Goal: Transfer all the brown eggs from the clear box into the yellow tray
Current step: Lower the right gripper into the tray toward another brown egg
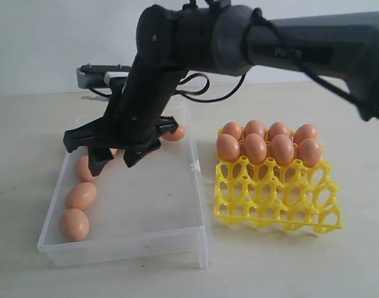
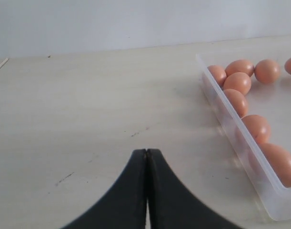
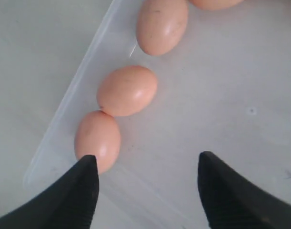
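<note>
My right gripper (image 1: 115,162) hangs above the clear box (image 1: 177,239) at the left of the exterior frame, fingers spread wide and holding nothing. It is near the brown eggs (image 1: 82,195) lined along the box's left wall, and its tips are still above the eggs. My left gripper (image 2: 146,151) has its fingers pressed together over the bare table (image 2: 78,119) beside the box, and eight eggs fill the two upper rows of the yellow tray (image 1: 276,205) at right of centre.

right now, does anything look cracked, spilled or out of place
Nothing stands out. Eight brown eggs sit in the two back rows of the yellow tray; the rest lie loose, none visibly cracked, inside the clear box. The right gripper hangs open above them.
</note>
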Robot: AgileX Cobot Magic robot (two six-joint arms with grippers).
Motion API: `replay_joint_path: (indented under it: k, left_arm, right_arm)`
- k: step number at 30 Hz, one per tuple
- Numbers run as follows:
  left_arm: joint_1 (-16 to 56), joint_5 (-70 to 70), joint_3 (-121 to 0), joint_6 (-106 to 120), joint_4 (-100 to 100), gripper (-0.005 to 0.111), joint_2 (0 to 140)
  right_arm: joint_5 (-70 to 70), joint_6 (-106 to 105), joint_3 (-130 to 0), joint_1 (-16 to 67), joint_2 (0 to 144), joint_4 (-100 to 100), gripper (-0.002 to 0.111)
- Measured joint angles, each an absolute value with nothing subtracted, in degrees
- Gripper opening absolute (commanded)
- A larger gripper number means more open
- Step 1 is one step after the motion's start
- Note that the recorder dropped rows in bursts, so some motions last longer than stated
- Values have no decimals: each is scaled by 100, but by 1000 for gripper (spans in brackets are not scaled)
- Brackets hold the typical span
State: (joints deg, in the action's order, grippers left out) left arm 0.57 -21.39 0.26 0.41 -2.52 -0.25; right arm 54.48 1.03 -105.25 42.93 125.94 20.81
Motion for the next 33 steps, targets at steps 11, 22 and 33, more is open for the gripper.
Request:
replay_joint_path:
  k: [11,22,33]
  left_arm:
    - [57,-2139,26,41,-252,0,-25]
    - [57,-2139,26,41,-252,0,-25]
    - [57,-2139,26,41,-252,0,-25]
  right_arm:
    - [5119,1486,-10980,4306,13502,2744,67]
    - [4590,2082,-11131,4317,13739,3084,68]
    - [4302,2116,-11131,4426,13990,3181,68]
